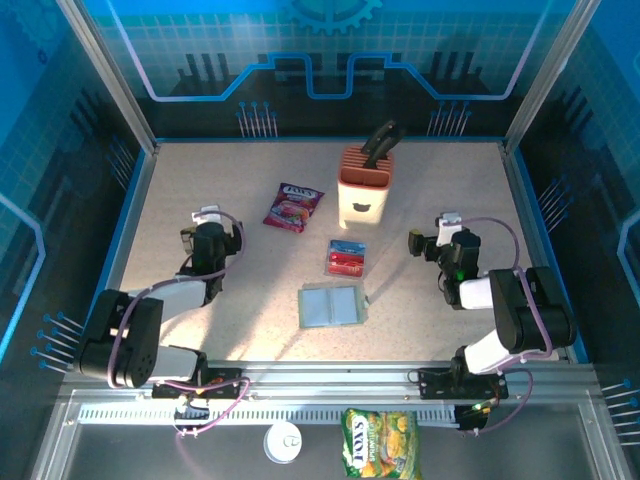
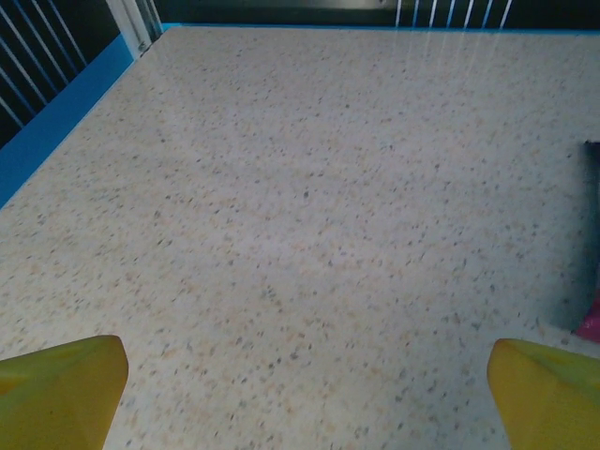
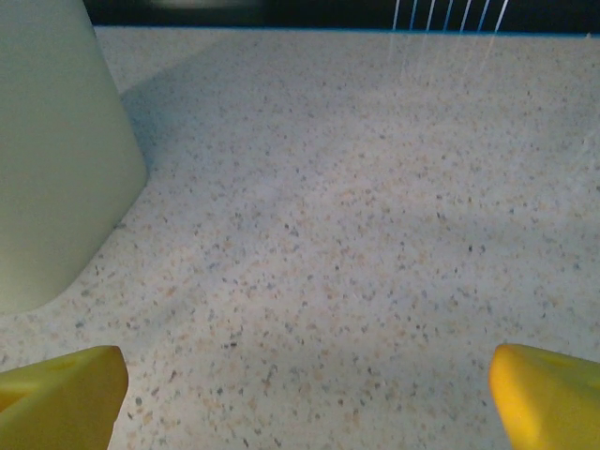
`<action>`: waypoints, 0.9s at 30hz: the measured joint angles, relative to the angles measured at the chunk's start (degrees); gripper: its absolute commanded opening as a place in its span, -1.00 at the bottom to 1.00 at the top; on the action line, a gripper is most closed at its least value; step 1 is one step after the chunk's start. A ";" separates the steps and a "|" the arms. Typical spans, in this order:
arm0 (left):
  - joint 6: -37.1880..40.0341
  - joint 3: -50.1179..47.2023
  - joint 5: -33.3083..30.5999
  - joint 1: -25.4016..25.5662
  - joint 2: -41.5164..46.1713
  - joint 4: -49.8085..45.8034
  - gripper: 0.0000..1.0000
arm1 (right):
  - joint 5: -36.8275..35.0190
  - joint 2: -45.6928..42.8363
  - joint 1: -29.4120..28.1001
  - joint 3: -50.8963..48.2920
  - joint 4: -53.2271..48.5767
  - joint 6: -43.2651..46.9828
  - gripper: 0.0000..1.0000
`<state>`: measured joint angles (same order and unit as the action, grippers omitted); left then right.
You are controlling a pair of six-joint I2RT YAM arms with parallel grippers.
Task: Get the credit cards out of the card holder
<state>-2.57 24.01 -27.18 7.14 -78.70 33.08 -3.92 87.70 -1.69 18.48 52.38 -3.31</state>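
Speckled tabletop (image 1: 250, 285): card holder (image 1: 331, 305) open, long axis left-right; left hand (image 2: 302, 389), right hand (image 3: 302, 389) released.

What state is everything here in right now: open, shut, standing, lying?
card holder: open flat, both panels look empty
credit cards: out, stacked just beyond the holder
purple-red snack packet: lying flat
peach slotted block: upright, dark handle standing in a slot
left end effector: open, empty
right end effector: open, empty
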 measured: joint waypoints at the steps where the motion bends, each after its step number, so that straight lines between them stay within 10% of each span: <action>1: 0.09 0.07 1.09 -0.63 -0.90 0.90 0.99 | -0.07 0.00 0.00 0.28 0.11 0.11 0.99; 27: 1.29 -1.90 15.32 -4.74 -9.77 18.43 0.98 | 0.20 0.04 -0.61 2.89 -1.51 2.23 0.99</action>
<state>-1.28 22.11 -11.86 2.39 -88.47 51.51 -3.73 87.74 -2.31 21.37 50.87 -1.08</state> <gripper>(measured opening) 0.992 0.996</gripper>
